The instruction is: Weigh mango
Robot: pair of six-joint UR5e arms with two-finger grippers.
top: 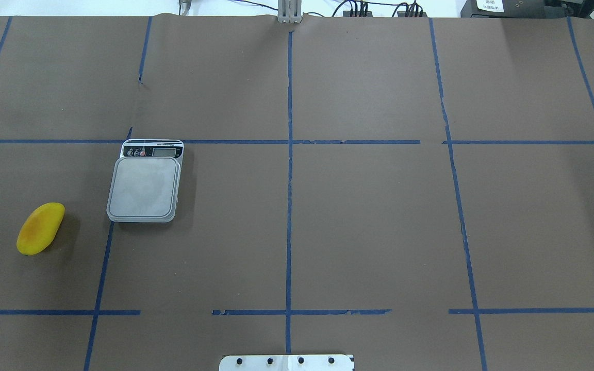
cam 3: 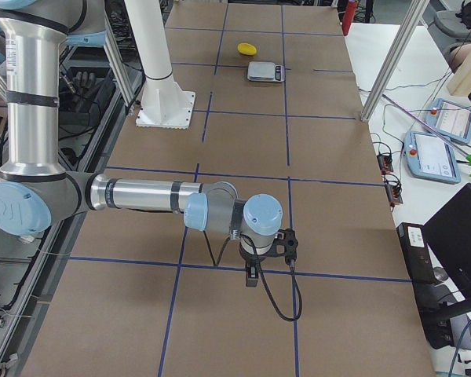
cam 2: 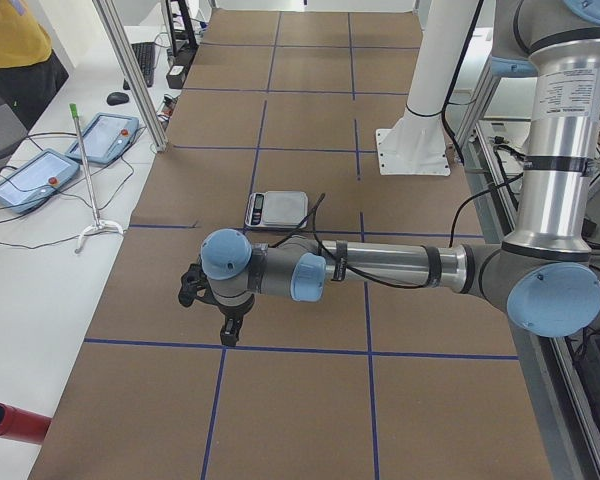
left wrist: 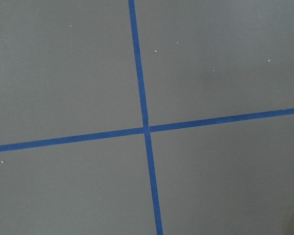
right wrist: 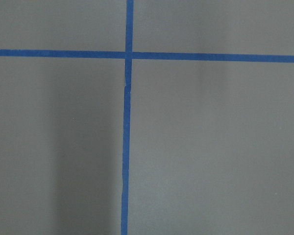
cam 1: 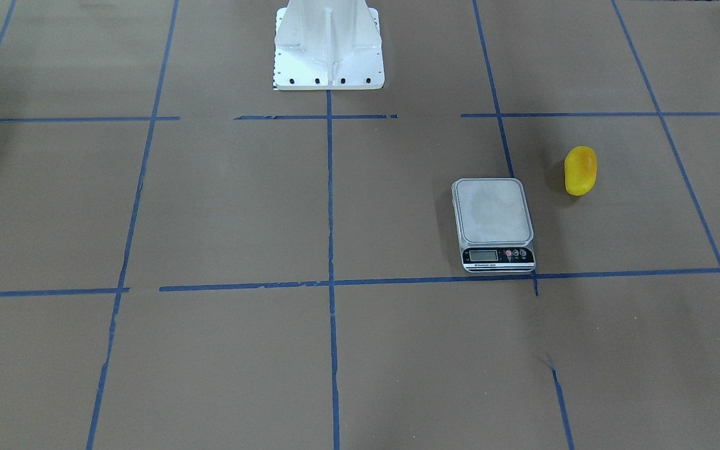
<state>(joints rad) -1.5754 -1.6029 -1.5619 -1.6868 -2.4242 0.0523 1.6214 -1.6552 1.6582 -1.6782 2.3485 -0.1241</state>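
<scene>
The mango (top: 40, 228) is a yellow oval fruit with an orange blush. It lies on the brown table paper on my left side, apart from the kitchen scale (top: 144, 186). The scale's platform is bare. Both also show in the front view, the mango (cam 1: 580, 170) beside the scale (cam 1: 493, 220). My left gripper (cam 2: 227, 330) shows only in the exterior left view, held above the table well short of the scale; I cannot tell whether it is open or closed. My right gripper (cam 3: 252, 275) shows only in the exterior right view, far from the mango (cam 3: 246, 49); I cannot tell whether it is open or closed.
The white robot base (cam 1: 329, 47) stands at the table's middle edge. Blue tape lines divide the brown paper (top: 369, 221) into squares. Both wrist views show only paper and tape crossings. Teach pendants (cam 2: 50, 165) and a metal post (cam 2: 130, 75) stand along the operators' side.
</scene>
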